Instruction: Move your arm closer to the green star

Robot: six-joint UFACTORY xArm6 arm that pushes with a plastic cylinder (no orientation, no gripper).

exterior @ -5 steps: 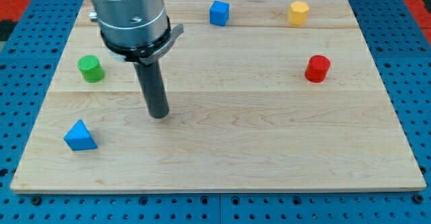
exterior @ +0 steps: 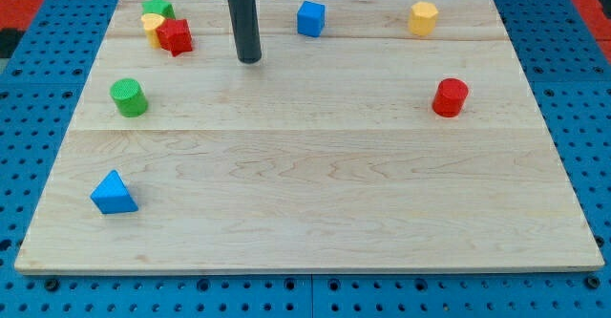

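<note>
The green star (exterior: 158, 9) lies at the board's top left, tight against a yellow block (exterior: 153, 25) and a red star (exterior: 175, 36). My tip (exterior: 249, 59) rests on the board to the right of that cluster, a little below its level. The rod rises straight up out of the view's top. The tip touches no block.
A green cylinder (exterior: 128, 97) sits at the left, a blue triangle (exterior: 114, 193) at the lower left. A blue cube (exterior: 310, 18) is just right of my tip at the top. A yellow hexagon (exterior: 423, 17) and a red cylinder (exterior: 450, 97) are at the right. The wooden board (exterior: 315, 194) lies on blue pegboard.
The arm has moved up the view and slightly right, from the board's left middle to near the top. This uncovered the green star, yellow block and red star.
</note>
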